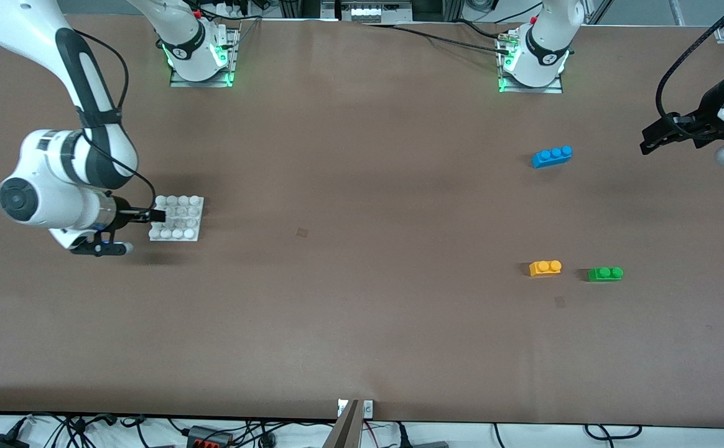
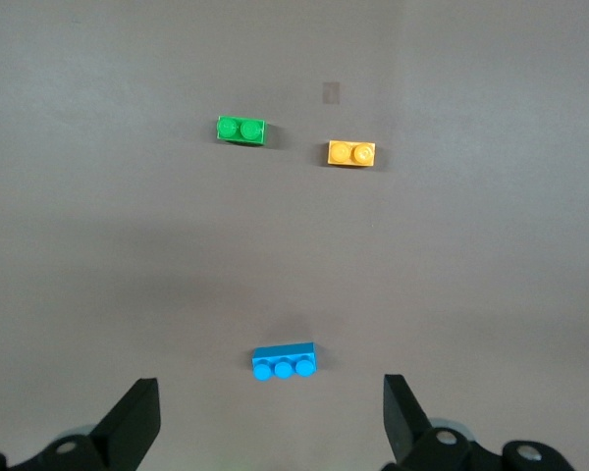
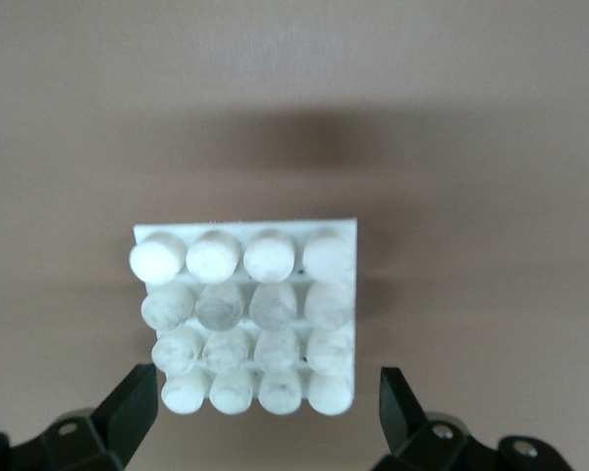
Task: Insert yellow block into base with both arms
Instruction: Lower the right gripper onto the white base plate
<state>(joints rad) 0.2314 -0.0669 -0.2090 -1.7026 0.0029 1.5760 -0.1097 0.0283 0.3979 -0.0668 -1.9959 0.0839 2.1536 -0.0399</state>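
Observation:
The yellow block (image 1: pixel 545 268) lies on the brown table toward the left arm's end, beside a green brick (image 1: pixel 605 274). It also shows in the left wrist view (image 2: pixel 351 154). The white studded base (image 1: pixel 178 219) lies toward the right arm's end. My right gripper (image 1: pixel 153 216) is open and low over the base's edge, and its fingers straddle the nearest row of studs of the base (image 3: pixel 245 294) in the right wrist view, gripper (image 3: pixel 260 412). My left gripper (image 1: pixel 651 140) is open and empty, high over the table's end, gripper (image 2: pixel 270 422).
A blue three-stud brick (image 1: pixel 552 156) lies farther from the front camera than the yellow block; it also shows in the left wrist view (image 2: pixel 284 362). The green brick (image 2: pixel 240 130) is there too. The arms' bases (image 1: pixel 200 59) (image 1: pixel 533 62) stand along the table's back edge.

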